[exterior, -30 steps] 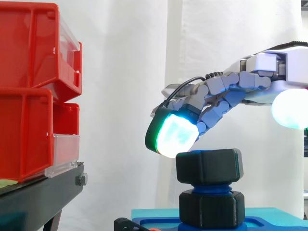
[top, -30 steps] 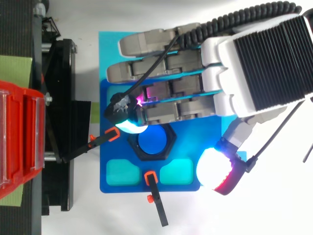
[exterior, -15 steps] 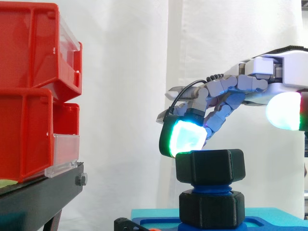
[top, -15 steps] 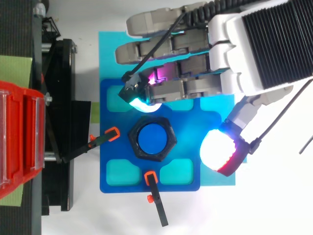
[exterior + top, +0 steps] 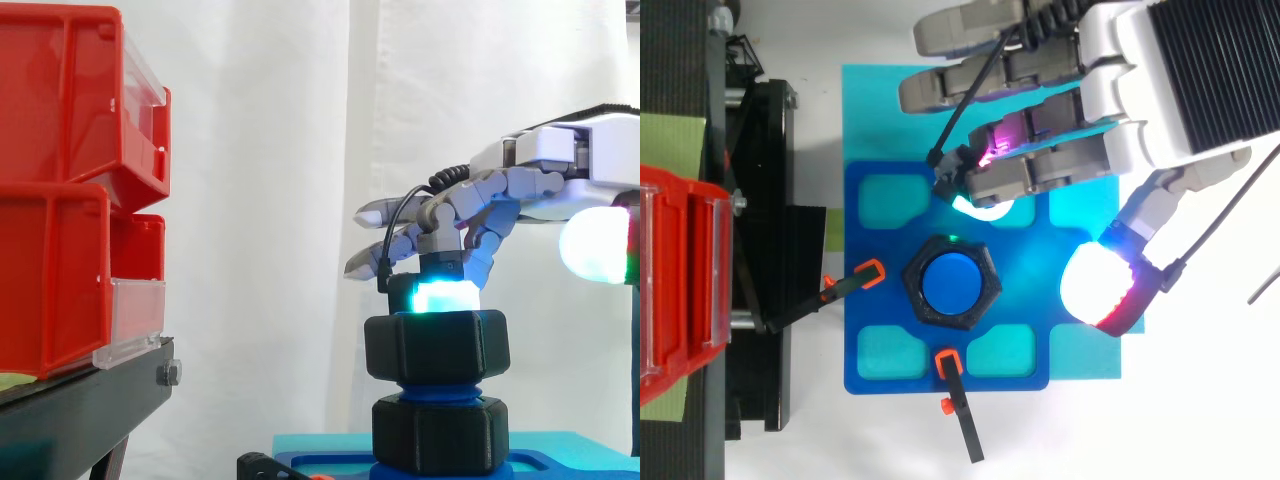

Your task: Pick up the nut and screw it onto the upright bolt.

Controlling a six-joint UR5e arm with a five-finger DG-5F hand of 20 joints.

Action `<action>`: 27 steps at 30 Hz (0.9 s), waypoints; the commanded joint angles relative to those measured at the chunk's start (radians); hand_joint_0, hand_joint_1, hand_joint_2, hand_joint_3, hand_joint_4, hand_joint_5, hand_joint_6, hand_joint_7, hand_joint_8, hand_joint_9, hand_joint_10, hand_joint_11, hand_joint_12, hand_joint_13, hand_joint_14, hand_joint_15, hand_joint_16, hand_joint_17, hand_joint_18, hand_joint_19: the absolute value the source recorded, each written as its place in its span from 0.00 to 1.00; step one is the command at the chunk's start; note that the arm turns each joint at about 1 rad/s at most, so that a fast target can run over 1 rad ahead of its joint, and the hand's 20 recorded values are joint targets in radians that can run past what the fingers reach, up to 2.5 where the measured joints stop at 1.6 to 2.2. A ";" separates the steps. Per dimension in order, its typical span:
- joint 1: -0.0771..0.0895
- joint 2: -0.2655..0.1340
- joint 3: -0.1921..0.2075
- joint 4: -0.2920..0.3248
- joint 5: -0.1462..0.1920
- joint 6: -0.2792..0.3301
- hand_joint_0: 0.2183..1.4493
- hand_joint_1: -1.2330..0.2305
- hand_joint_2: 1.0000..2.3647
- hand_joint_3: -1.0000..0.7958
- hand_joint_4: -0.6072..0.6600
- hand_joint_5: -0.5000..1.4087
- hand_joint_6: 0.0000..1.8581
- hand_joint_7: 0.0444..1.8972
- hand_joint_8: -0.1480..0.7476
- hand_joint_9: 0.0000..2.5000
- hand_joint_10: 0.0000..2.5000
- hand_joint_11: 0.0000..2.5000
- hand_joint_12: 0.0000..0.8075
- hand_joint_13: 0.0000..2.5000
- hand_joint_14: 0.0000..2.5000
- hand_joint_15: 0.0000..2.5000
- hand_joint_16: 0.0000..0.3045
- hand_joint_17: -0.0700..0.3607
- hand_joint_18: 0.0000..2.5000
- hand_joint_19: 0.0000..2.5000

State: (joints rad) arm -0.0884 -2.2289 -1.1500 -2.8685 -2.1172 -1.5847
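On the upright blue bolt above the blue base, the black nut is seated; the robot hand is held just above and beside it, fingers loosely bent, nothing grasped.

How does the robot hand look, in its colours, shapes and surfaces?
The robot hand has a white shell with a black ribbed panel on its back. Its fingers are made of grey blocky segments with dark joints between them. One fingertip pad is thick and glows cyan-white. The thumb pad is rounded and glows white with a red rim.
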 commanded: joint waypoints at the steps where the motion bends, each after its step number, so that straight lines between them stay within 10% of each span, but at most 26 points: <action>1: -0.004 -0.001 0.024 -0.015 -0.007 0.000 0.20 0.76 0.00 0.28 0.63 0.26 0.27 0.47 0.38 0.38 0.00 0.00 0.31 0.16 0.00 0.00 0.10 0.32 0.03 0.00; 14: 0.003 0.000 0.090 -0.074 -0.021 -0.023 0.18 0.79 0.00 0.28 0.53 0.16 0.27 0.28 0.34 0.08 0.00 0.00 0.39 0.00 0.00 0.00 0.14 0.39 0.00 0.00; 27: 0.064 -0.001 0.082 -0.061 0.042 0.011 0.18 0.83 0.00 0.28 0.45 0.13 0.27 0.27 0.31 0.00 0.00 0.00 0.40 0.00 0.00 0.00 0.15 0.41 0.00 0.00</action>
State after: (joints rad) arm -0.0389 -2.2304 -1.0613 -2.9276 -2.0935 -1.5799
